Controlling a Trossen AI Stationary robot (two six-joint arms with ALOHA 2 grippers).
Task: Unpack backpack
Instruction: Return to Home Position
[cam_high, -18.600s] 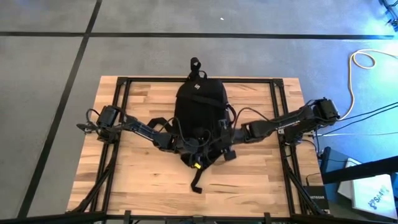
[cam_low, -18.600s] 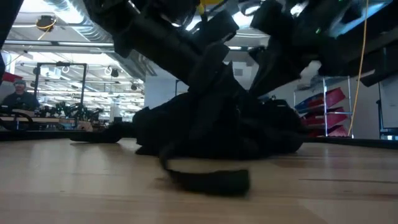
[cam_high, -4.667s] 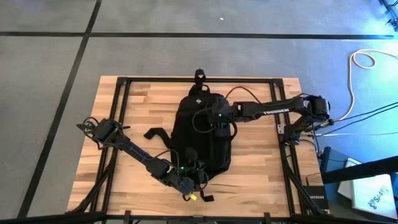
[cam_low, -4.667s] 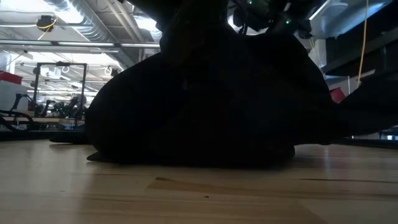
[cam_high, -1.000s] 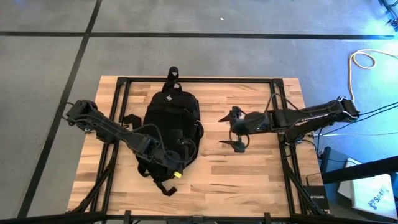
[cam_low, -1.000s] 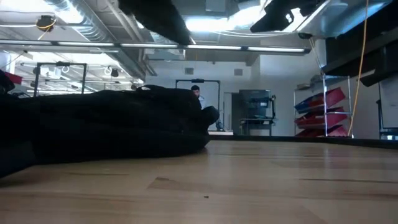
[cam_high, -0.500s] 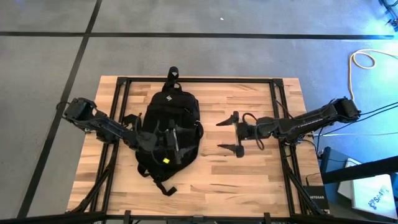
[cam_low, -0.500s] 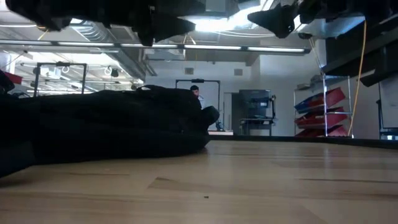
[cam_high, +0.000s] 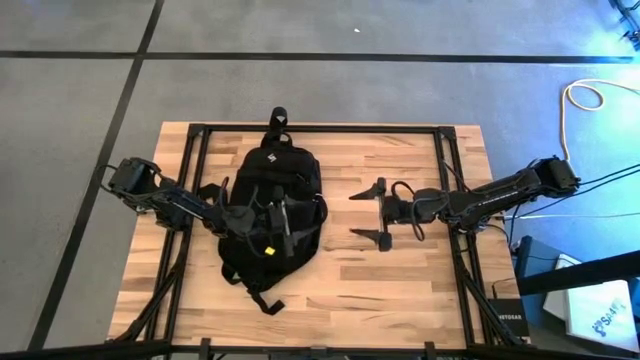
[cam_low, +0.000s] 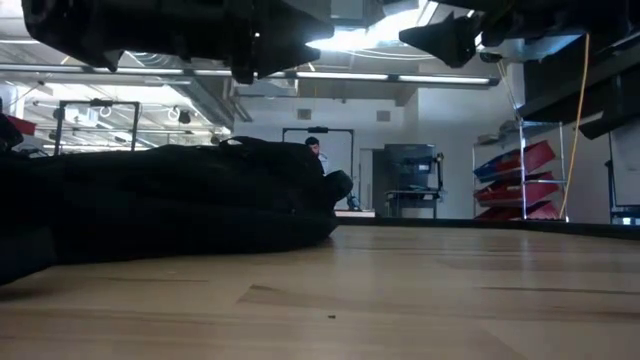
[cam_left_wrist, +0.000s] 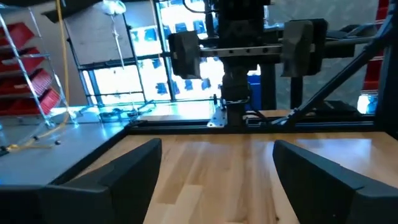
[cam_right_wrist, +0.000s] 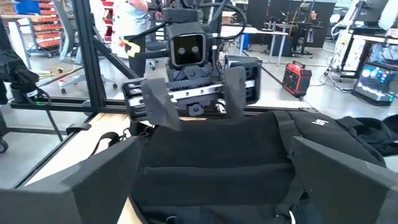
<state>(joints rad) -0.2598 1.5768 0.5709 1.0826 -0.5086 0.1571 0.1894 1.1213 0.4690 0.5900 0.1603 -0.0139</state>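
The left jaws stand wide apart with nothing between them; in the left wrist view the two dark fingers (cam_left_wrist: 121, 180) frame only bare wood and the other arm across the way. From above, these jaws hang over the lower half of the backpack (cam_high: 272, 172). Whether they brush the fabric is hard to tell from that angle, though the low view suggests a gap. The right jaws are likewise spread and empty, with fingers (cam_high: 366, 190) pointing toward the pack over bare surface (cam_high: 400, 290), apart from the bag.

The backpack (cam_low: 170, 200) lies flat on the left-centre of the surface, its loop handle (cam_high: 279, 117) toward the far edge and a loose strap (cam_high: 262, 298) trailing toward the near edge. The left arm (cam_high: 170, 200) reaches in from the left edge and the right arm (cam_high: 490, 195) from the right edge.

With both jaws empty and the pack lying alone, the step in hand looks like the arms' return to their rest poses, not any grasp. For the left arm that calls for staying clear of the fabric while folding back toward its base, so that no finger catches a strap. The right arm has open surface under it and need only fold back toward its own edge.
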